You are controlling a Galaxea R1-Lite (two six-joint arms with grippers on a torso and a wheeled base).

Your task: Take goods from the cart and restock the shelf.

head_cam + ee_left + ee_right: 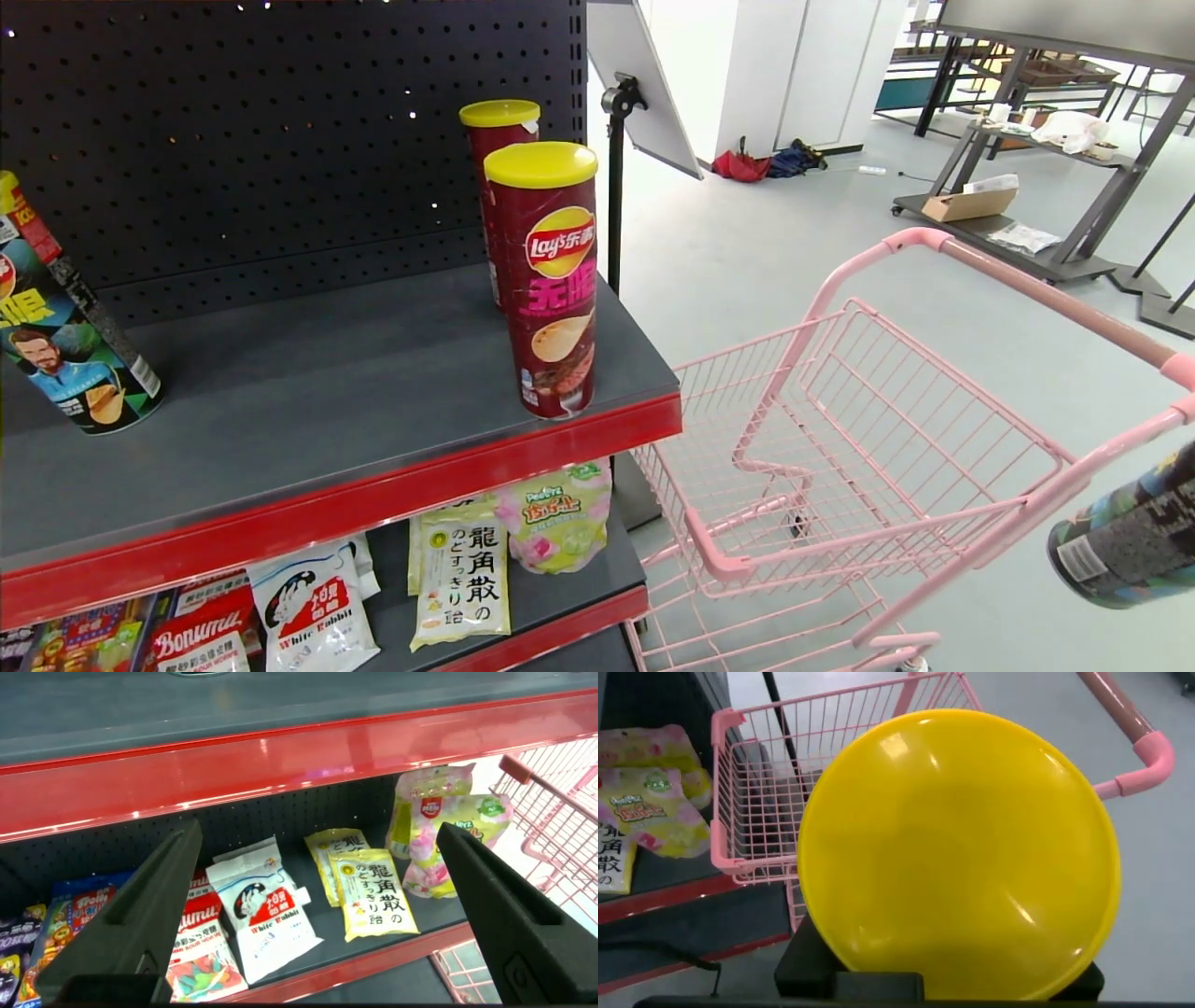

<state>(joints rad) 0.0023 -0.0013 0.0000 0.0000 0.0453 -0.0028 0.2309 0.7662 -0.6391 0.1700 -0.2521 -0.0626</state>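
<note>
Right gripper (948, 985) pinches a yellow-lidded can (1125, 546) right of the cart (1046, 295). Left gripper (313, 905) has its jaws spread. The middle of the shelf (327, 373) is open.

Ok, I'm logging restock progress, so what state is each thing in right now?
Front red can: upright on top shelf, lid on.
Rear red can: upright behind it, lid on.
Green can: standing on shelf, far left.
Held can: lidded, tipped sideways, in the air beside cart.
Cart: basket empty.
Left gripper: jaws open, empty.
</note>
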